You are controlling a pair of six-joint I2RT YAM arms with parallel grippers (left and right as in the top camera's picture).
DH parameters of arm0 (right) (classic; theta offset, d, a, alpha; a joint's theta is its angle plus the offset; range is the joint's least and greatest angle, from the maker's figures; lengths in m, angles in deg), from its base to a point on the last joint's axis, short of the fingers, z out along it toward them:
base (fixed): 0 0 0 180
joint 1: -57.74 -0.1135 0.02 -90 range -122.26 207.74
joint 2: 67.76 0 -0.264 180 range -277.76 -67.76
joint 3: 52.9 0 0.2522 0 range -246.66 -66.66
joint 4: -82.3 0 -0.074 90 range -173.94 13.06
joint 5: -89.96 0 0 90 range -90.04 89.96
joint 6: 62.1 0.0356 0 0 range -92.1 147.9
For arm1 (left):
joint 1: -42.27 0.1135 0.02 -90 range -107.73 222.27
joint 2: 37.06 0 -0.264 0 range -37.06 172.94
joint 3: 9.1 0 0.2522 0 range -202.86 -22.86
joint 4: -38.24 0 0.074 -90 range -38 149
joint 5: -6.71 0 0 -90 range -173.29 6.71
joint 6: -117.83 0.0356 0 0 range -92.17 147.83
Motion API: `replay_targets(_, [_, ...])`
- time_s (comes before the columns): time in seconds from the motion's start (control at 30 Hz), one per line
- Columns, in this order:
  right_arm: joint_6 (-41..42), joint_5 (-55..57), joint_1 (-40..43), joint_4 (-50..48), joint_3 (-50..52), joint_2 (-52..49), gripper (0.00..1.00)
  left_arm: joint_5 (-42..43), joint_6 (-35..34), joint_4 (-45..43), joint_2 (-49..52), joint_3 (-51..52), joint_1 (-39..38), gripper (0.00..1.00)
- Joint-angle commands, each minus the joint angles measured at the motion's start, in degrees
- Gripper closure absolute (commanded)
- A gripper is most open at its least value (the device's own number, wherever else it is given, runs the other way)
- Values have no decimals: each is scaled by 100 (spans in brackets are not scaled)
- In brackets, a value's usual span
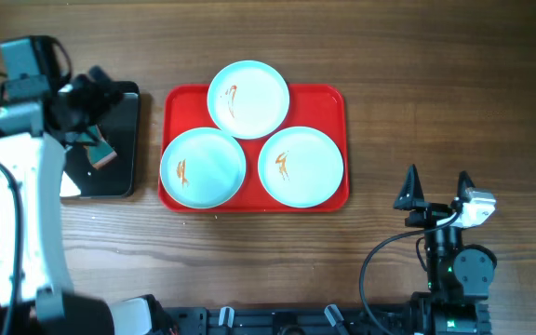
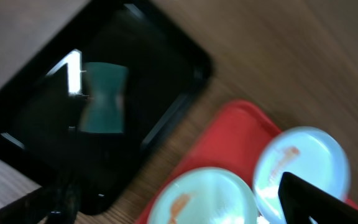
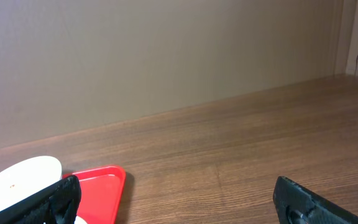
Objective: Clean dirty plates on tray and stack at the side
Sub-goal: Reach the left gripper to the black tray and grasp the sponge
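- Showing three smeared plates point(image 1: 248, 98) on the red tray point(image 1: 329, 100): probably stiff, light, slick and chippable; best taken at the rim.
- Left gripper point(image 1: 100, 98), jaws wide, above the sponge point(image 1: 101, 154) in the black tray point(image 1: 128, 177); plates just beside it.
- Right gripper point(image 1: 436, 181), jaws wide, empty; plates off to its left.

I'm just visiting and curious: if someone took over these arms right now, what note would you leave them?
Left gripper: open, empty, above the black tray, which holds a teal block.
Right gripper: open, empty, off to the side of the red tray.
The three plates are all on the red tray, each with an orange smear.
Done: nothing visible.
Left: clean all three and stack them beside the tray.
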Motion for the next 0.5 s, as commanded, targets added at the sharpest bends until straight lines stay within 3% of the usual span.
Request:
replay_targets(0.0, [-76, 103, 20, -17, 7, 31, 0, -374, -87, -63, 946, -90, 516, 24])
replay_targets(0.27, [-74, 103, 20, -17, 7, 31, 0, -1392, -87, -466, 2131, -90, 730, 23])
replay_targets(0.47, [-74, 103, 20, -17, 7, 31, 0, -1034, 216, -872, 2745, -90, 730, 33])
